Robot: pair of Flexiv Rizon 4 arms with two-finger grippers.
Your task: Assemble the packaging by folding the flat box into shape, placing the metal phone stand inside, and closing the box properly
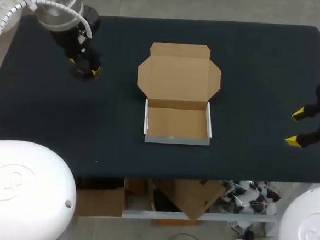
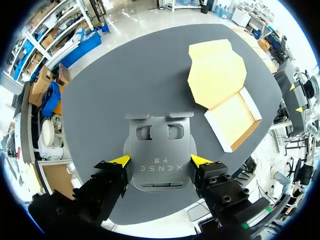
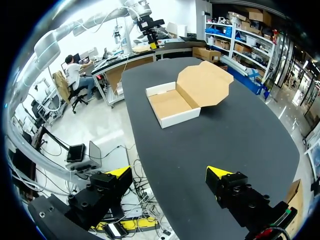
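A cardboard box (image 1: 177, 124) stands folded into a shallow tray at the table's middle. Its brown lid (image 1: 180, 72) lies open and flat behind it. The tray is empty. The same box (image 2: 232, 117) lies ahead and to the side of my left gripper (image 2: 160, 160), which is shut on the dark grey metal phone stand (image 2: 160, 145), one yellow tip on each side edge. My left gripper (image 1: 85, 66) is at the far left of the table, well apart from the box. My right gripper (image 1: 305, 127) is open and holds nothing at the table's right edge. From there the box (image 3: 172, 107) lies far ahead of the right gripper (image 3: 170, 172).
Everything rests on a black table (image 1: 263, 61). Its front edge runs a short way in front of the box's tray. The right gripper hangs near the right-hand edge.
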